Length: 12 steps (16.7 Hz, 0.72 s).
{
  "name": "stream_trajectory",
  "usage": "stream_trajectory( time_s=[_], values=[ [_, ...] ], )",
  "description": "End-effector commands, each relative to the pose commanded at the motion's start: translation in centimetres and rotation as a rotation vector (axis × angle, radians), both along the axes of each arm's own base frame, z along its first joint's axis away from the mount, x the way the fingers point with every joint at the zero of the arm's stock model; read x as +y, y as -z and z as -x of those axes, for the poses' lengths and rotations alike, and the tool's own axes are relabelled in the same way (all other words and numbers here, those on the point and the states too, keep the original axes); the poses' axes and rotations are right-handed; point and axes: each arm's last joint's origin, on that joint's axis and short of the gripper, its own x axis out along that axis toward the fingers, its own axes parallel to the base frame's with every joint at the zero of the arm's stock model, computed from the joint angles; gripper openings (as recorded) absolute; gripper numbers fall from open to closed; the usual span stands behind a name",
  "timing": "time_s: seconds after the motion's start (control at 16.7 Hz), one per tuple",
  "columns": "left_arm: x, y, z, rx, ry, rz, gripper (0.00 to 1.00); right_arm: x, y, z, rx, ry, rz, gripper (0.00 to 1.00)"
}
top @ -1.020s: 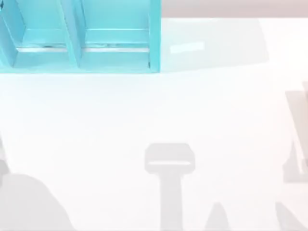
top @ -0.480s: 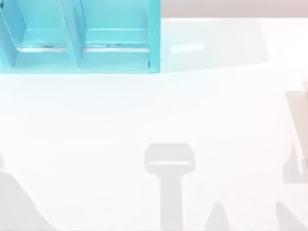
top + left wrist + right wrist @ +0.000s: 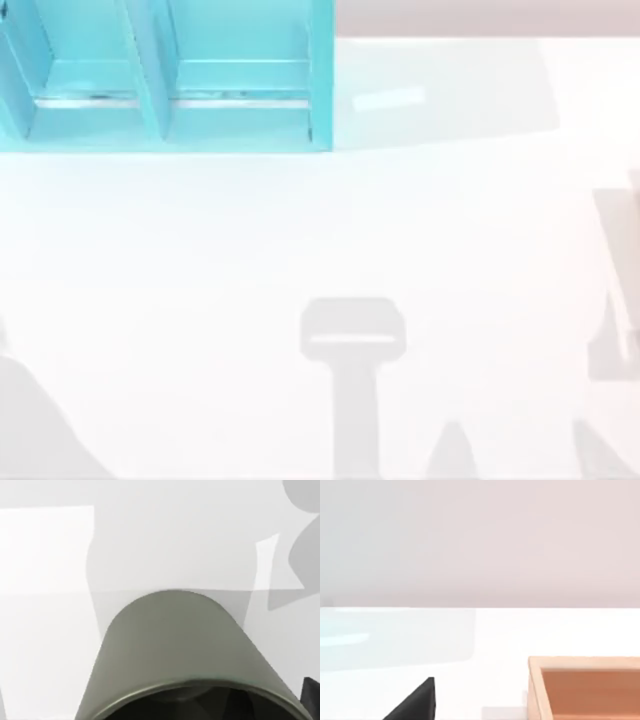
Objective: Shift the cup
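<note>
**Olive-grey cup, close under the left wrist: risks at this point**

Olive-grey matte cup [image 3: 175, 655]: cylindrical, slightly tapered, no handle, dark inside. In the left wrist view it sits right up against the camera, its open mouth nearest the lens, with white counter [image 3: 45, 630] beyond it. It is probably held in the left end effector, but the fingers cannot be made out, so whether they are spread or pinching the cup cannot be told.

Turquoise shelf unit [image 3: 165, 75]: far left corner of the counter, two open bays.

Wooden box [image 3: 585, 687]: light timber, open top, seen in the right wrist view with a dark fingertip [image 3: 415, 702] of the right end effector, grip state unreadable.

Hazards, as judged:
- If the hold is shallow, the smooth taper could slip.
- Tilt could topple the cup on release.
- Travel toward the shelf unit risks clipping its upright.
</note>
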Motion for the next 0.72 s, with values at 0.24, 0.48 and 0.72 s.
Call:
stream_trajectory(
  time_s=[0.24,0.48,0.72],
  values=[
    [0.00,0.00,0.00,0.000,0.000,0.000,0.83,0.00,0.00,0.00,0.000,0.000,0.000,1.00],
    [0.00,0.00,0.00,0.000,0.000,0.000,1.00,0.00,0.00,0.00,0.000,0.000,0.000,1.00],
    [0.00,0.00,0.00,0.000,0.000,0.000,1.00,0.00,0.00,0.00,0.000,0.000,0.000,1.00]
  ],
)
